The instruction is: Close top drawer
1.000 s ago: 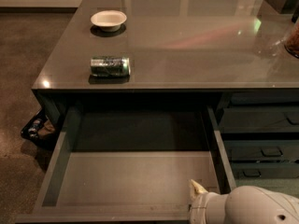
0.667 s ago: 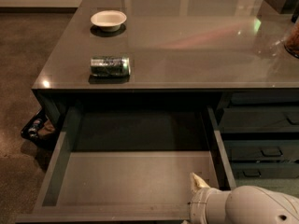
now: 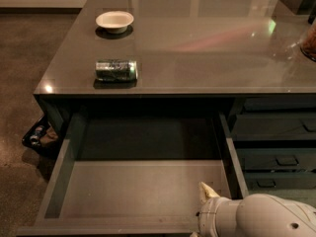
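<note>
The top drawer (image 3: 143,189) is pulled far out from under the grey desk top (image 3: 207,43). Its flat grey bottom is bare and its thin sides run toward me. Its front edge lies along the bottom of the view; the pull handle is out of view. My gripper (image 3: 206,195) is at the drawer's front right corner, on the end of the white arm (image 3: 261,216). Only one pale fingertip (image 3: 205,190) shows, poking up above the drawer's inner bottom.
A green can (image 3: 116,70) lies on its side near the desk's front left edge. A white bowl (image 3: 114,20) stands behind it. A stack of narrower dark drawers (image 3: 276,147) is at the right. A dark bag (image 3: 39,136) sits on the floor at the left.
The arm and fingertip have barely shifted, a touch forward and left at the drawer's front corner. The drawer stands equally far out.
</note>
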`<state>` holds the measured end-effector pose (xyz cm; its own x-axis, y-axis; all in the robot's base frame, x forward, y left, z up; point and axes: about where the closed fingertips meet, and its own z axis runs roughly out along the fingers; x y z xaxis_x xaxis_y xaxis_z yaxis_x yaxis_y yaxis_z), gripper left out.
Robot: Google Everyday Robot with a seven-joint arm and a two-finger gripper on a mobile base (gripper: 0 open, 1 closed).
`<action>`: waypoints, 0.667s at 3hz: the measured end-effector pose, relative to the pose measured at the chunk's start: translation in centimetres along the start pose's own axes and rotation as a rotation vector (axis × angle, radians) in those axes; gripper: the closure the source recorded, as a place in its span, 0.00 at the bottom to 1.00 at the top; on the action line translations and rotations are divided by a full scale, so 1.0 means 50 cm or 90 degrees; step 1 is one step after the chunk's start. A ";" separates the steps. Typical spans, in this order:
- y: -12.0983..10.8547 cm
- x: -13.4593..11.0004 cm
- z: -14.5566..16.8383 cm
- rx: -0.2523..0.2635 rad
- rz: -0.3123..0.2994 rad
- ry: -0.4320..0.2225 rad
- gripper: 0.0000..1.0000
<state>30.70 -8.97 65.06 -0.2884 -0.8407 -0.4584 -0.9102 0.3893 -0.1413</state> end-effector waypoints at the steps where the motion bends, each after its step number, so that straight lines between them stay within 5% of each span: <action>1: 0.005 0.013 0.040 -0.009 -0.010 0.009 0.00; 2: -0.034 0.023 0.063 0.067 -0.049 0.027 0.00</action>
<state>32.87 -9.41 62.01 -0.2329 -0.8842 -0.4048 -0.8947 0.3579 -0.2671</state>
